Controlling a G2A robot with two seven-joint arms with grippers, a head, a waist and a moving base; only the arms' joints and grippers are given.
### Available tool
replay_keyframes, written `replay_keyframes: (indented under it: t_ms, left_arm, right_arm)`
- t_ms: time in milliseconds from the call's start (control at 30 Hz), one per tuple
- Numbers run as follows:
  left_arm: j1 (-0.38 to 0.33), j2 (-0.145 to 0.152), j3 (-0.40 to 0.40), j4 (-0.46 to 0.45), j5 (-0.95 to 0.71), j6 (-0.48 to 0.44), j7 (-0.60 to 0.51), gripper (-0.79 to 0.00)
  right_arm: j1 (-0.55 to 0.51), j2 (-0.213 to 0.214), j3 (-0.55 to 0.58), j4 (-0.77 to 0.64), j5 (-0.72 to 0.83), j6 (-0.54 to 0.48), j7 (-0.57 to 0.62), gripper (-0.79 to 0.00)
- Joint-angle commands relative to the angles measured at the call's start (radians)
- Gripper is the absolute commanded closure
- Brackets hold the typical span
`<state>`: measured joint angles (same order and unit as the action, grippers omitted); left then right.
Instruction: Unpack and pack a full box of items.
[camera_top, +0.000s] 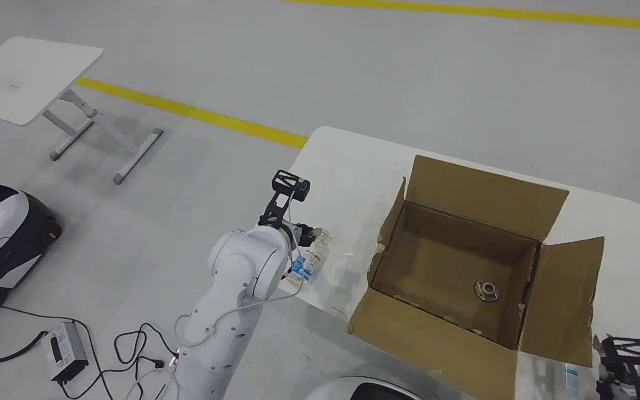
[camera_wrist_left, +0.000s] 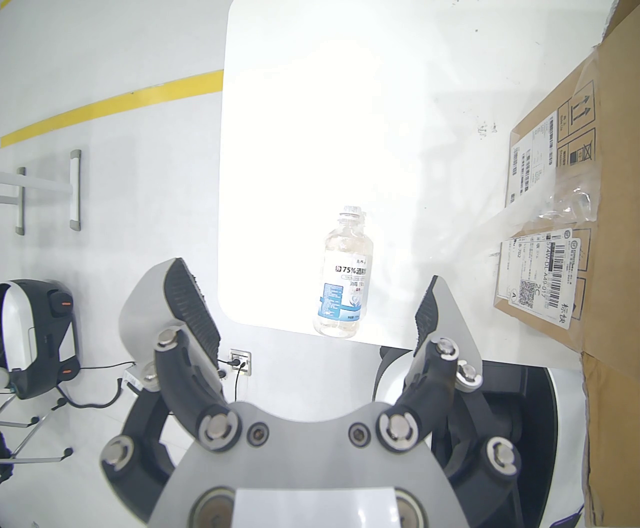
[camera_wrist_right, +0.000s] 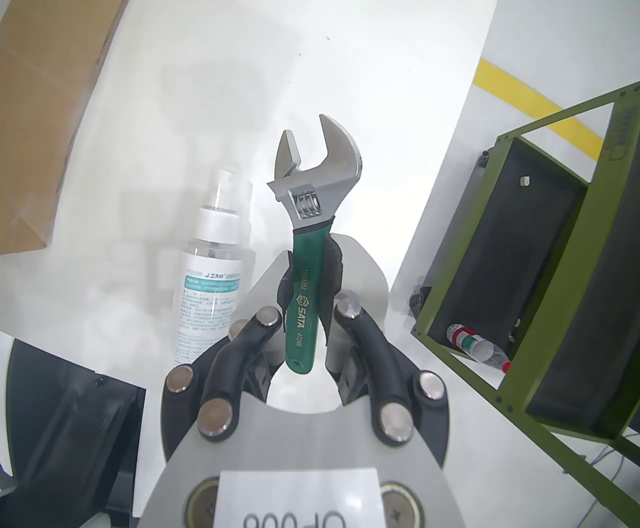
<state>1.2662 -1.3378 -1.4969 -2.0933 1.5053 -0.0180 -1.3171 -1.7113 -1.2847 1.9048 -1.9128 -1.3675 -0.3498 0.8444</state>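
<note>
An open cardboard box (camera_top: 545, 215) stands on the white table (camera_top: 350, 180), with a small metal ring (camera_top: 488, 290) on its floor. A clear bottle with a blue-and-white label (camera_wrist_left: 345, 280) (camera_top: 310, 262) lies at the table's near left corner. My left gripper (camera_wrist_left: 305, 279) (camera_top: 303, 236) hangs open just above it, a finger on each side, not touching. My right gripper (camera_wrist_right: 310, 270) (camera_top: 615, 368) is shut on the green handle of an adjustable wrench (camera_wrist_right: 312, 200), right of the box. A white spray bottle (camera_wrist_right: 210, 280) (camera_top: 570, 378) lies on the table below the wrench.
A box flap (camera_wrist_right: 45, 125) hangs outward close to the spray bottle. A green metal rack (camera_wrist_right: 550, 300) stands off the table's right edge. Labels cover the box's left wall (camera_wrist_left: 550, 240). A small white side table (camera_top: 40, 75) stands on the floor far left.
</note>
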Motion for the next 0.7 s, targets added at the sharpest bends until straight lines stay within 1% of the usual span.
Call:
replay_keyframes:
  t_ms: [0,233,267,300,333,433,567,667]
  left_arm:
    - [0.000,0.000,0.000,0.000,0.000,0.000,0.000,-0.785]
    - [0.000,0.000,0.000,0.000,0.000,0.000,0.000,-0.785]
    - [0.000,0.000,0.000,0.000,0.000,0.000,0.000,-0.785]
    - [0.000,0.000,0.000,0.000,0.000,0.000,0.000,-0.785]
    - [0.000,0.000,0.000,0.000,0.000,0.000,0.000,-0.785]
    - [0.000,0.000,0.000,0.000,0.000,0.000,0.000,-0.785]
    - [0.000,0.000,0.000,0.000,0.000,0.000,0.000,-0.785]
    - [0.000,0.000,0.000,0.000,0.000,0.000,0.000,-0.785]
  right_arm:
    - [0.002,0.002,-0.004,0.001,-0.001,-0.001,0.014,0.000]
    - [0.016,0.008,-0.017,0.020,0.003,0.004,0.036,0.000]
    - [0.017,0.008,-0.019,0.021,0.004,0.005,0.037,-0.102]
    - [0.018,0.009,-0.020,0.024,0.004,0.006,0.041,-0.185]
    - [0.020,0.010,-0.022,0.027,0.005,0.008,0.046,-0.231]
    - [0.028,0.013,-0.027,0.037,0.008,0.010,0.048,-0.305]
    - [0.036,0.016,-0.031,0.045,0.011,0.014,0.049,-0.323]
    - [0.039,0.019,-0.031,0.043,0.013,0.016,0.053,-0.366]
